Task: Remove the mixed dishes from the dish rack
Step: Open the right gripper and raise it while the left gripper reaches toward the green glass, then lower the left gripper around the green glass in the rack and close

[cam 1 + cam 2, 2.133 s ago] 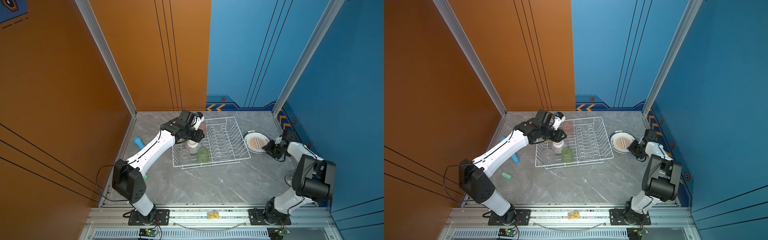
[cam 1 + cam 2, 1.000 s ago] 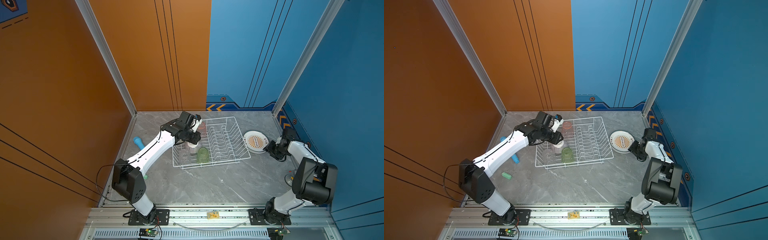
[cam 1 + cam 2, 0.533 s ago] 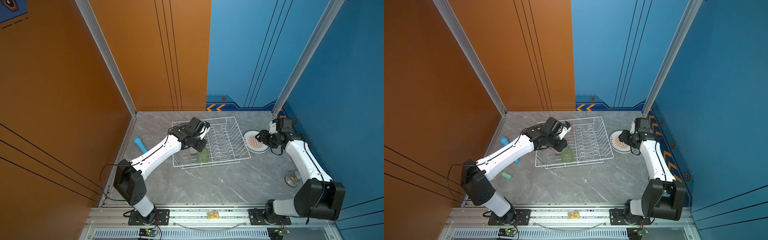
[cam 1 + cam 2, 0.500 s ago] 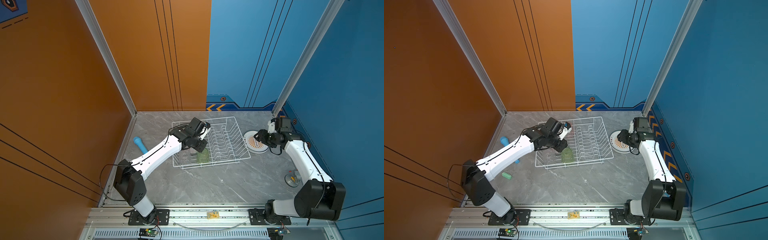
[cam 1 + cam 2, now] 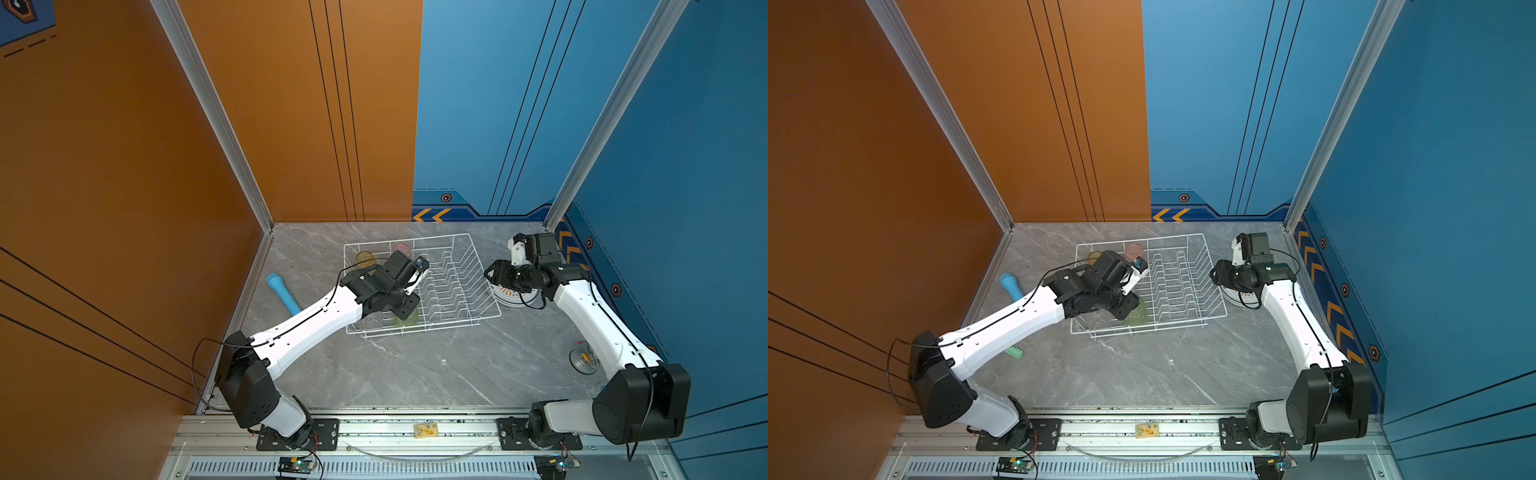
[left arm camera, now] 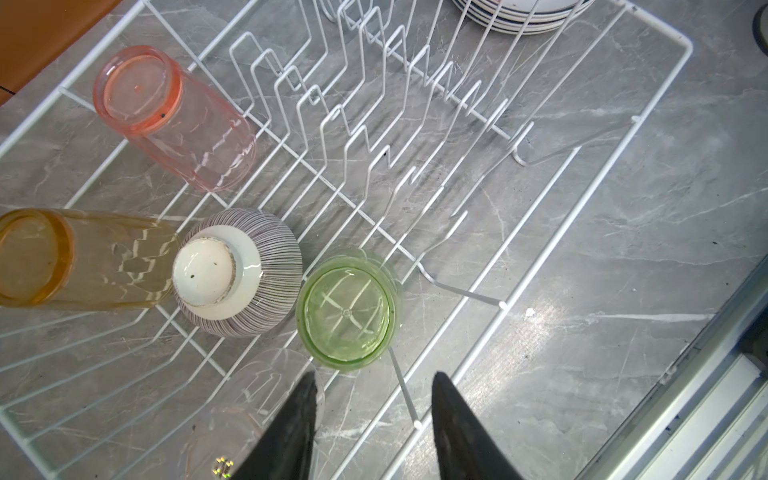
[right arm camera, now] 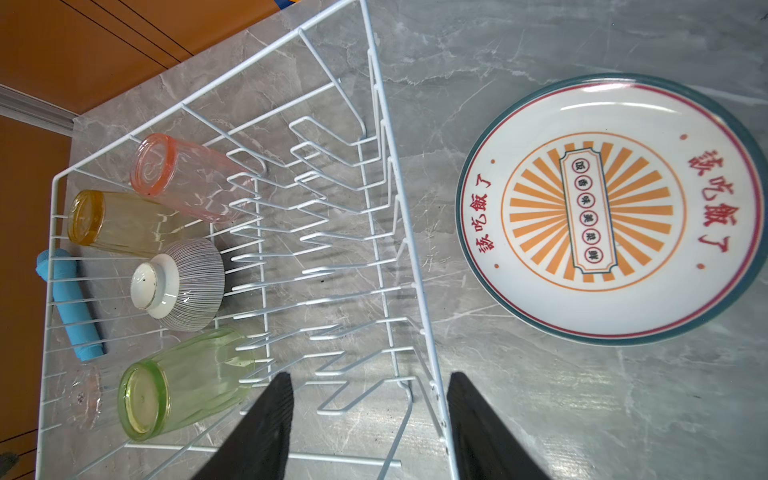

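Both top views: dish rack (image 5: pixel 453 291) on the worktop (image 5: pixel 415 374), long axis left to right. Left wrist: my left jaws apart, empty, near the racked, base-up green tumbler (image 6: pixel 347 311). Right wrist: my right jaws wide, empty; plate (image 7: pixel 611 208) flat beside the rack.

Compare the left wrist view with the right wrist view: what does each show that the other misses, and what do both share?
Only the left wrist view: the white dark-rimmed plates as stacked rims seen edge-on, and the silver metal rail beside the table. Only the right wrist view: the light-blue cylinder lying outside the white wire dish rack, and the top plate with its printed orange sunburst face. Both: that rack holding the pink glass tumbler, yellow glass tumbler, green glass tumbler, clear glass tumbler and upturned white bowl with fine dark stripes.
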Action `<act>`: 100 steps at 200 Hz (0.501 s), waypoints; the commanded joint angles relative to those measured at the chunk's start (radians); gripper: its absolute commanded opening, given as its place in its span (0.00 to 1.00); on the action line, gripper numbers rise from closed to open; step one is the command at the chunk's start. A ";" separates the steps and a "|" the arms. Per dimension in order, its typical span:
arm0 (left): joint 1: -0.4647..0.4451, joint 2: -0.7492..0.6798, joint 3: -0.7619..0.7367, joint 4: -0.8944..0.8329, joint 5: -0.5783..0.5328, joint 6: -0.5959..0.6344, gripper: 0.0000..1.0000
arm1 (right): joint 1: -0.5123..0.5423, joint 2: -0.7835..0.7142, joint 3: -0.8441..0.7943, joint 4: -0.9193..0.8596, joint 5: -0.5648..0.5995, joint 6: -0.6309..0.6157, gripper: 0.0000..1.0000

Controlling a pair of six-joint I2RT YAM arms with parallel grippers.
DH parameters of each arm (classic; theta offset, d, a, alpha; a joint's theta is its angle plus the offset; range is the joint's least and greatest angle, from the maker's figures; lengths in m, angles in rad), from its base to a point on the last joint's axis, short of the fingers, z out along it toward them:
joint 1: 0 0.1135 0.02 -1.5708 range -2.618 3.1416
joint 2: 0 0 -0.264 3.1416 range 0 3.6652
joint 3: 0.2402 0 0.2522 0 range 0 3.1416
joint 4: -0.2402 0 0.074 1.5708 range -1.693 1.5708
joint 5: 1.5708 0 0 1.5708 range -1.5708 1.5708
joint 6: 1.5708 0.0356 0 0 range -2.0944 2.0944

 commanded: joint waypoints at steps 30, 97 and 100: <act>-0.024 -0.054 -0.056 0.033 -0.014 -0.064 0.61 | 0.005 -0.088 -0.066 0.005 0.012 -0.008 0.58; -0.086 -0.033 -0.047 0.034 -0.149 -0.070 0.69 | 0.010 -0.111 -0.117 0.063 -0.004 -0.014 0.58; -0.089 -0.028 -0.045 0.033 -0.152 -0.067 0.69 | 0.010 -0.111 -0.119 0.064 -0.005 -0.014 0.58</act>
